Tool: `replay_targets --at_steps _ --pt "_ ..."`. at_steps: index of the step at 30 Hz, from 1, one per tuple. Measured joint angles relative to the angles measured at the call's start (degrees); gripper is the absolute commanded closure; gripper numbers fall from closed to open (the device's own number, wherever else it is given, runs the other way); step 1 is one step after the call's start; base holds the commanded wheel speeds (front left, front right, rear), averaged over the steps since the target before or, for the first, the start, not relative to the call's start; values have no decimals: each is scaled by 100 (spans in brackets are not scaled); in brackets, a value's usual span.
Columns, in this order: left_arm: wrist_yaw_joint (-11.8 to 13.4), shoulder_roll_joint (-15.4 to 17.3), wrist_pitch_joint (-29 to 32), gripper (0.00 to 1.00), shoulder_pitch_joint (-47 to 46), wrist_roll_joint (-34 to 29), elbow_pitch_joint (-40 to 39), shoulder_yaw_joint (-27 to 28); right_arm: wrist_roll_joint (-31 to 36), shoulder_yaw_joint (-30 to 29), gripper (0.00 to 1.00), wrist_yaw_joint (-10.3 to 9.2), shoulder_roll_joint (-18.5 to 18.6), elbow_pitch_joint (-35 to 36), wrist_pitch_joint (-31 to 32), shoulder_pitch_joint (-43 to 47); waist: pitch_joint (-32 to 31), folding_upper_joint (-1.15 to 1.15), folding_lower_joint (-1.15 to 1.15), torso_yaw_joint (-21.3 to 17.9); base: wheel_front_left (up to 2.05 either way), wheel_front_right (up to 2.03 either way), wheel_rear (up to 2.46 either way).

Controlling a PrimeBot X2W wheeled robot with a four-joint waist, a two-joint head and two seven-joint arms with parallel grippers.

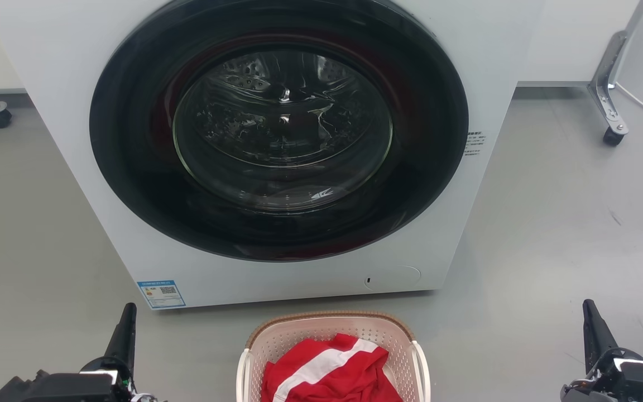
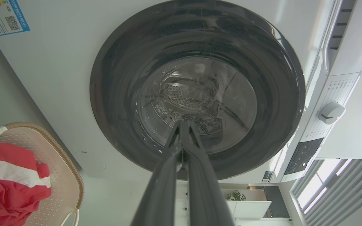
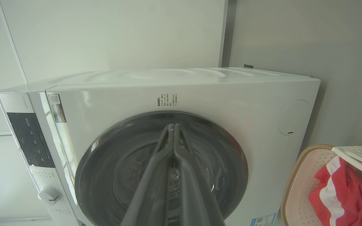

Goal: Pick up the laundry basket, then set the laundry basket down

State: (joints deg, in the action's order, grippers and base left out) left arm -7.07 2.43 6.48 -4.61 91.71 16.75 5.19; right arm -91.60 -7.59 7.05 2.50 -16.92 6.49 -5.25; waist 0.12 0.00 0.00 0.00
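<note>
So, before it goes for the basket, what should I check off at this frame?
1. Laundry basket upright on the floor: ok.
2. Left tool open for a side handle: not ok, fingers shut.
3. Right tool open: not ok, shut.
4. Red garment inside the rim: ok where visible.
5. Washing machine door closed, clear of the lift: ok.

The head camera looked steeply down, near the washing machine [image 1: 494,56], the left gripper [image 1: 127,319] and right gripper [image 1: 591,318] in its bottom corners. Each wrist camera, rolled sideways, looked along its gripper's touching fingers [image 2: 165,182] at the round door [image 1: 282,128]. All three shared that door and the laundry basket [image 1: 299,340] between the grippers.
</note>
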Motion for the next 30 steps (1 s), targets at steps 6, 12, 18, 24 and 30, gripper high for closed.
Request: replay_targets --at_steps 6,12,18,24,30 --pt "0 0 0 100 0 1 0 0 0 0 100 1 0 0 0 0 0 0 0 0 0 0 0" --pt "0 0 0 100 0 0 0 0 0 0 100 1 0 0 0 0 0 0 0 0 0 0 0" --pt "0 0 0 100 0 0 0 0 0 0 100 0 0 0 0 0 0 0 0 0 0 0 0" --pt "5 -59 -1 0 256 0 269 -25 1 33 0 -7 -78 -275 -1 221 0 0 0 0 0 0 0" --pt "8 -65 -107 0 333 -14 250 -155 2 193 0 -8 -94 -291 -120 285 1 0 0 1 0 0 0"
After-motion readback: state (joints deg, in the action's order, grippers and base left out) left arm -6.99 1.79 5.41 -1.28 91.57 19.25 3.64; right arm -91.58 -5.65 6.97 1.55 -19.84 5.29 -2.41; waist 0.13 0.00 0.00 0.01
